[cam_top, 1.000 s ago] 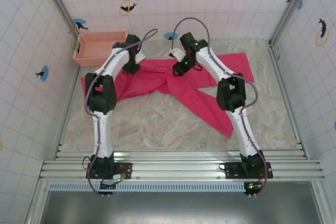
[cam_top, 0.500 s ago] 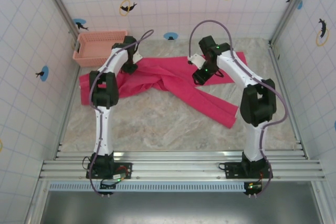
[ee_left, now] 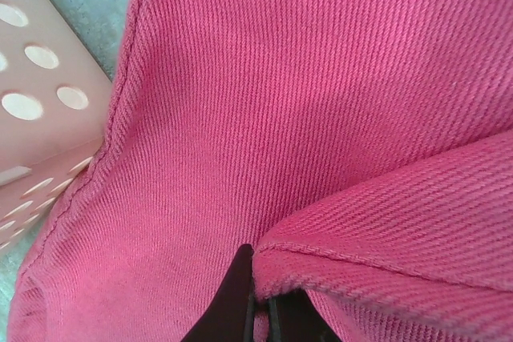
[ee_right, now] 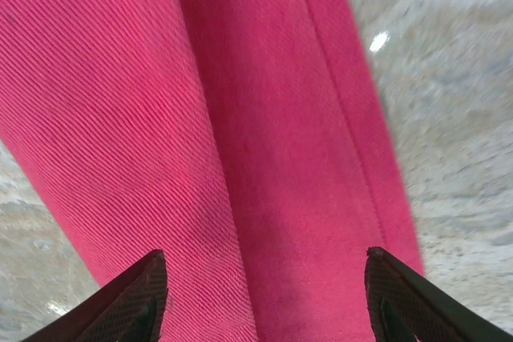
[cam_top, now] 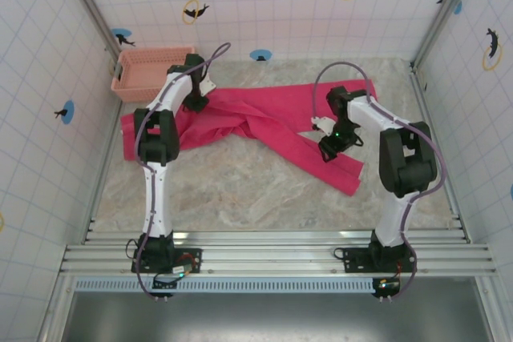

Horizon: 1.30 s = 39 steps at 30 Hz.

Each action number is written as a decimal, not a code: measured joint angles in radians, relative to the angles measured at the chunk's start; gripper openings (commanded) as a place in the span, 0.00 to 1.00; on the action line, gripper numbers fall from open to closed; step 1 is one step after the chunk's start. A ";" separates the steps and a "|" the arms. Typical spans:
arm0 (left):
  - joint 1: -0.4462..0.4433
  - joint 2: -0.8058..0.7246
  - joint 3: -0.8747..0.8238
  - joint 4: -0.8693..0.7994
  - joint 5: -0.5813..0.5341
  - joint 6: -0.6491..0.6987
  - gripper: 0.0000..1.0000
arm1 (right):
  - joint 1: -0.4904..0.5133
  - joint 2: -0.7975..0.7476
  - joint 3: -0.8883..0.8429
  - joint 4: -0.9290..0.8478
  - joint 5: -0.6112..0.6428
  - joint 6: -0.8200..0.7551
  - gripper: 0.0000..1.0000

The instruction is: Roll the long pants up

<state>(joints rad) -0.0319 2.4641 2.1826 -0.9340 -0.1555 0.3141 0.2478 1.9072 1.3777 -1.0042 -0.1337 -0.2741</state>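
Long pants [cam_top: 264, 122] lie rumpled across far half of table [cam_top: 240, 198]. One leg slants toward near right, hem end free. Left edge near left wall, just beside basket [cam_top: 152, 70]. Left gripper [ee_left: 260, 314] pinched tight on folded seam of cloth by basket. Right gripper [ee_right: 264, 278] over slanting leg, jaws spread wide, holding nothing. Broad marble strip between cloth and near rail.
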 measured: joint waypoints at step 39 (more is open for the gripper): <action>0.041 0.000 0.000 0.009 0.034 -0.039 0.43 | -0.103 -0.340 -0.002 0.089 -0.014 0.132 0.00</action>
<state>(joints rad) 0.0090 2.4641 2.1822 -0.9253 -0.1211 0.2756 0.1448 1.5669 1.3762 -0.9154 -0.1482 -0.1425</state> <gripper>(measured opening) 0.350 0.039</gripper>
